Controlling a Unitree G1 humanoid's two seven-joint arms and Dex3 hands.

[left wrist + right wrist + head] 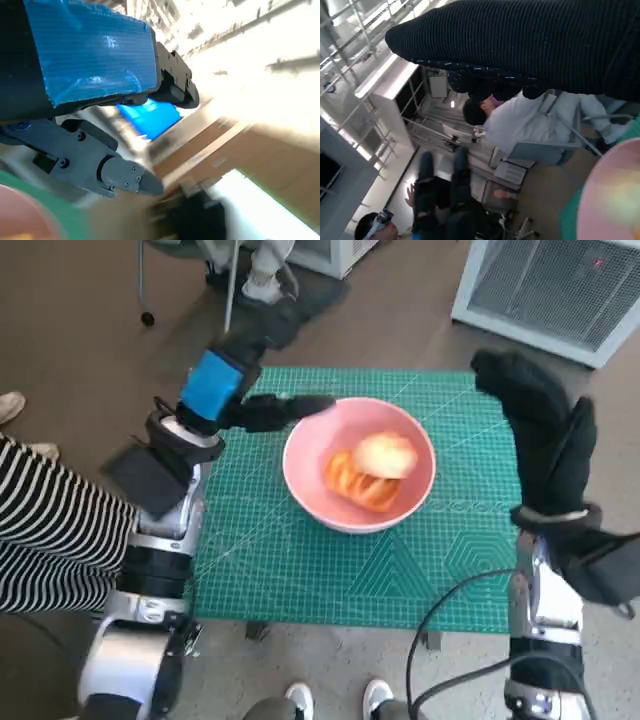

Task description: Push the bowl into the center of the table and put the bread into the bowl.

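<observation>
- Bread (372, 470) lies inside the bowl (305, 475), so the placing looks done.
- Bowl sits about mid-counter (300, 570), on the green mat, which suggests the push is done too.
- Left hand (262, 410) is raised well above the bowl's height, fingers straight and holding nothing.
- Right hand (540, 430) hangs raised beside the bowl; whether its fingers are apart I cannot tell.

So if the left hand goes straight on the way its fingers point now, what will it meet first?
Probably nothing on the counter: the left hand points upward, already well above the pink bowl's height.
</observation>
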